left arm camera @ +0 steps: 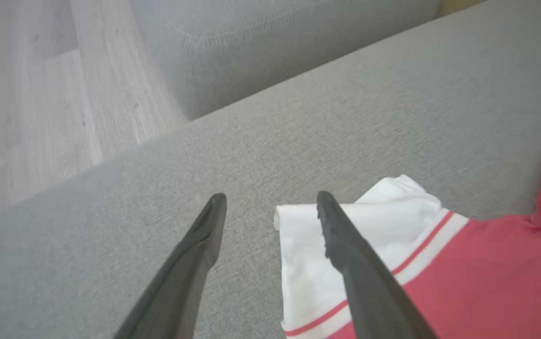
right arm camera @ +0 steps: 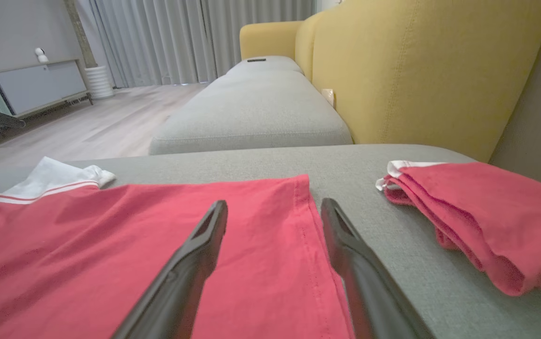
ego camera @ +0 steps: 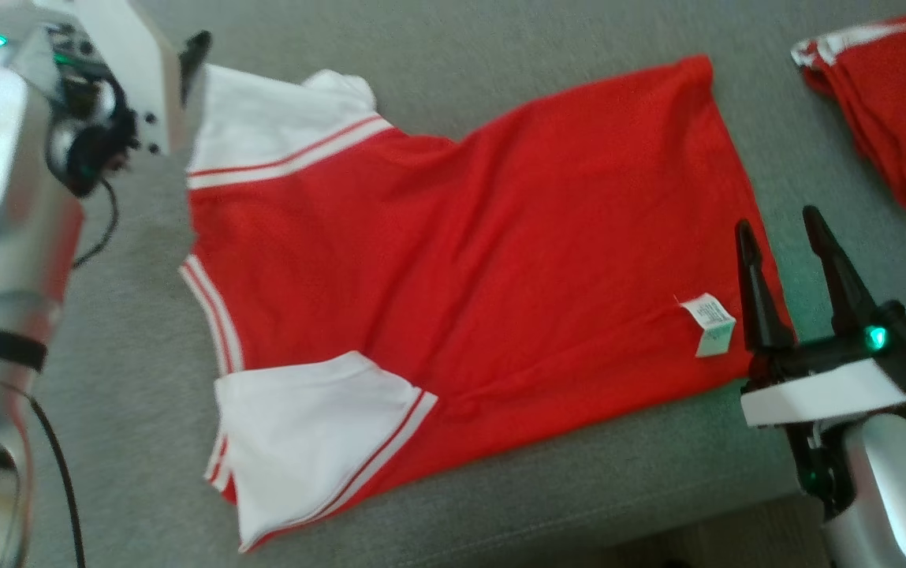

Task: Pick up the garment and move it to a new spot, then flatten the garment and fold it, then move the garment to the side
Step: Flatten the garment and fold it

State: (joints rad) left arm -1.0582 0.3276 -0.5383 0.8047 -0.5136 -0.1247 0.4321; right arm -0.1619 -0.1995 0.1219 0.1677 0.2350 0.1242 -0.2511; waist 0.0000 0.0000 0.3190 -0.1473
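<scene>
Now both pairs stand wide and hold nothing. Our left fingers (left arm camera: 345,254) spread over the upper white sleeve (left arm camera: 298,263), one tip above its outer edge and the other above the bare grey seat cushion (left arm camera: 345,117). Whether either tip touches cloth we cannot tell. Our right fingers (right arm camera: 195,263) straddle the hem (right arm camera: 301,207) in the lower middle of the right wrist view, one over red fabric and one over the cushion beside it. In the head view they sit at the lower right, just beside the small care label (ego camera: 709,323).

The garment (ego camera: 460,260), a red shirt with white sleeves, lies spread across the centre of the head view. It is mostly smooth, with shallow creases and a small bunched tip on the upper sleeve. A second, folded red garment (ego camera: 894,102) rests well apart at the upper right.

We judge the moving done, the flattening nearly so, and the folding about to begin. As we read it, the next move calls for each pair to come down on its own edge and close on the cloth without pinching the cushion. Both then need to lift together, so the shirt folds over evenly rather than dragging toward the cushion's front edge at the bottom of the frame.
</scene>
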